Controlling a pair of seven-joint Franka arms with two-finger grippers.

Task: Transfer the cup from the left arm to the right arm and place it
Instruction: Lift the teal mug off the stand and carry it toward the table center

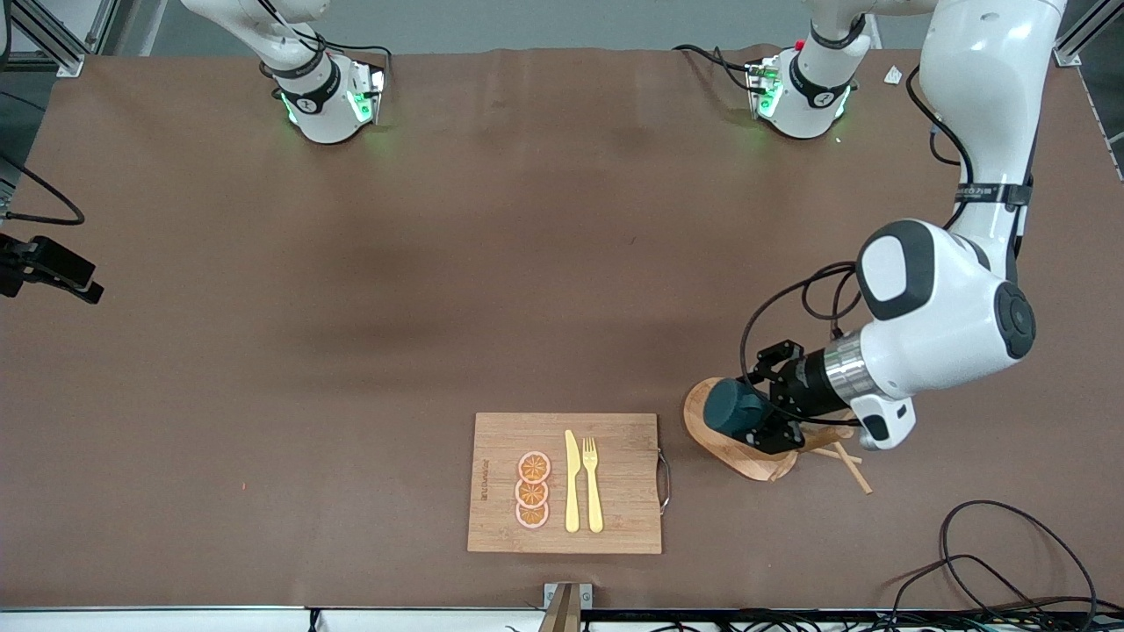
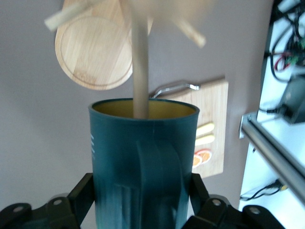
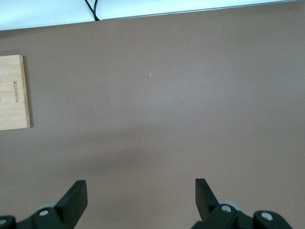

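The dark teal cup [image 1: 734,409] hangs tipped on its side over the round base of a wooden mug stand [image 1: 708,439], toward the left arm's end of the table. My left gripper [image 1: 759,405] is shut on the cup, one finger on each side of its body. In the left wrist view the cup [image 2: 143,157] fills the space between the fingers [image 2: 82,192], handle facing the camera, and a wooden rod [image 2: 139,71] of the stand reaches into its ochre mouth. My right gripper [image 3: 140,195] hangs open over bare table, holding nothing; its fingers show at the left edge of the front view.
A bamboo cutting board [image 1: 623,518] lies near the front edge with a yellow knife [image 1: 572,481], a fork [image 1: 593,483] and three orange slices [image 1: 532,490]. The stand's wooden pegs [image 1: 847,465] stick out beside the left hand. Cables [image 1: 992,562] loop at the corner nearest the camera.
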